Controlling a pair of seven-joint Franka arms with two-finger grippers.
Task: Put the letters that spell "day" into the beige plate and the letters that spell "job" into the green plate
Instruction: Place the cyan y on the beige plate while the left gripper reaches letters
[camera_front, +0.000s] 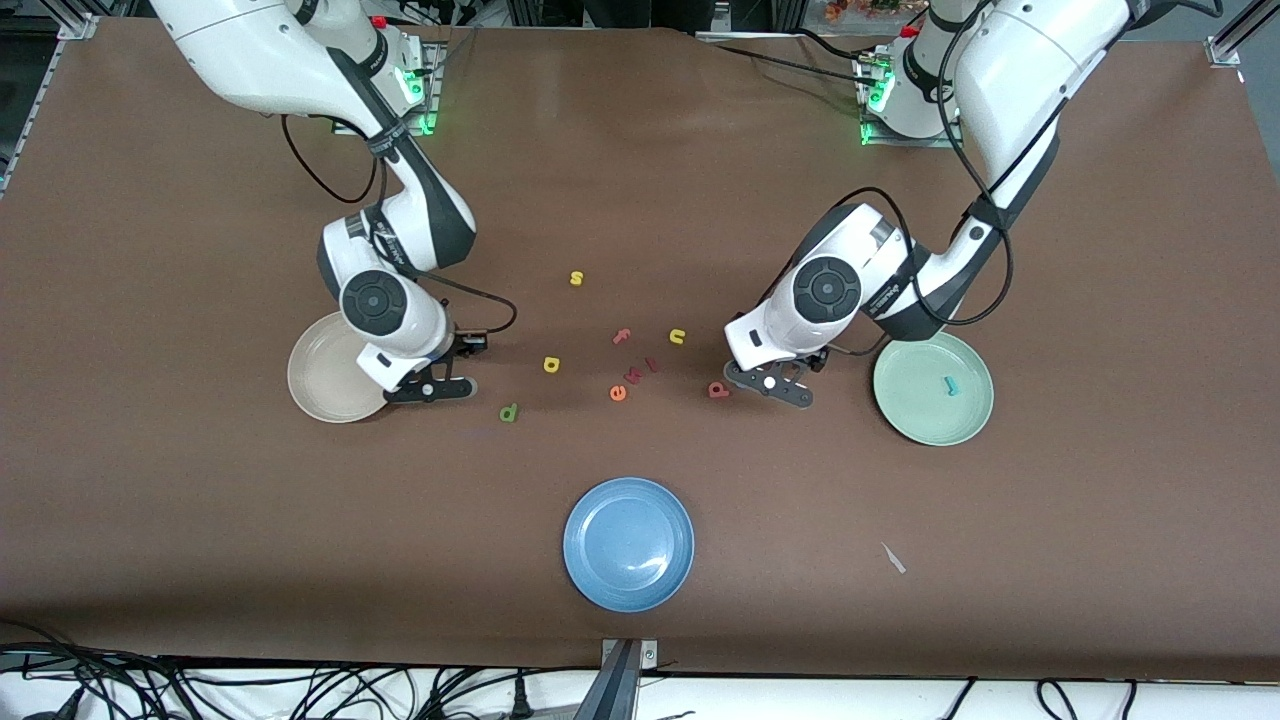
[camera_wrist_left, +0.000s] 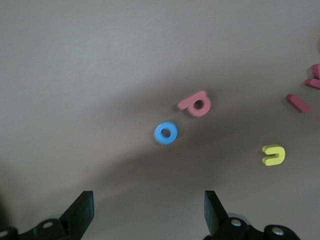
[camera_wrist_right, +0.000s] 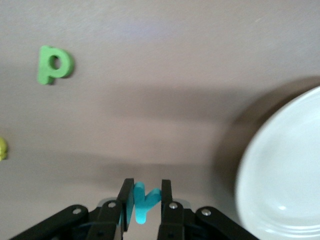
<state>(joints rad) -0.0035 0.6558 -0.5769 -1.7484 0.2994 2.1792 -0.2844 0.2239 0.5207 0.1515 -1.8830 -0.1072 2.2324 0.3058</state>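
On brown table (camera_front: 200, 500), scattered toy letters (camera_front: 620, 370)

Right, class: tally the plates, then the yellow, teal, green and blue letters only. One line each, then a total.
Plates: 3: beige plate, green plate, blue plate
Yellow letters: 3: s, u, a
Teal letters: 2: j in the green plate, y held in the right gripper
Green letters: 1: d
Blue letters: 1: o
Total: 10
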